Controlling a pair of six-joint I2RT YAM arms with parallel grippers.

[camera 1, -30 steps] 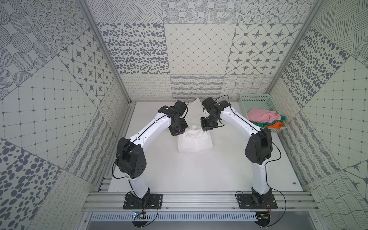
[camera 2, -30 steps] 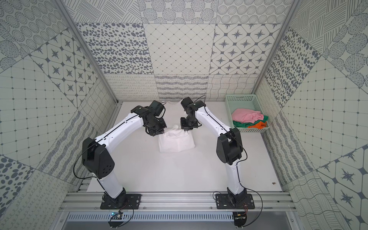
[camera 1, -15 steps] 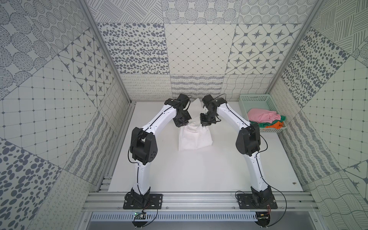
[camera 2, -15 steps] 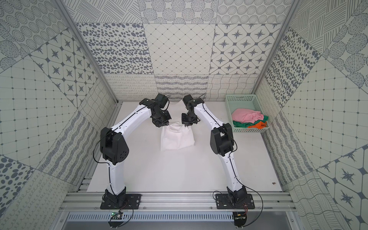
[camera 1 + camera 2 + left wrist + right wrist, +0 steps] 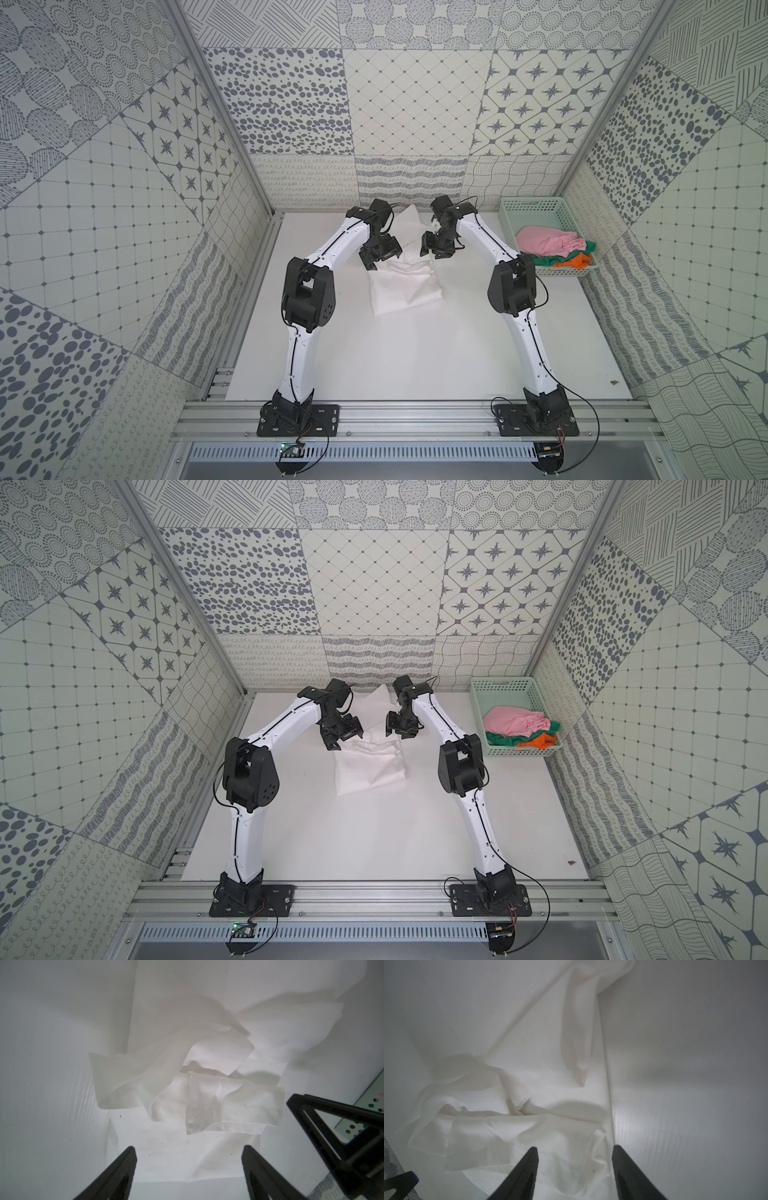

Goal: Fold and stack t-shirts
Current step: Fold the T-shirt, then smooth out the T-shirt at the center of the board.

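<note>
Your white cloth t-shirt [image 5: 405, 286] lies partly folded; left fingers [image 5: 122, 1172] wide, right fingers [image 5: 525, 1174] narrower, both empty; pink, green, orange shirts [image 5: 548, 249] await.

The white t-shirt [image 5: 405, 286] is plain, almost the same shade as the white counter [image 5: 415, 357]. The basket [image 5: 536, 205] is mint green with a pattern of small holes. In it show a pink t-shirt [image 5: 544, 245], a green t-shirt [image 5: 544, 260] and an orange t-shirt [image 5: 579, 261]. The left arm [image 5: 336, 245] and right arm [image 5: 478, 239] have white shells with black joints. The left gripper [image 5: 189, 1149] and right gripper [image 5: 575, 1148] are black. The walls [image 5: 415, 104] carry dark grey patterns on pale tiles: dots, stars, diamond grids, wavy lines and hatching.
</note>
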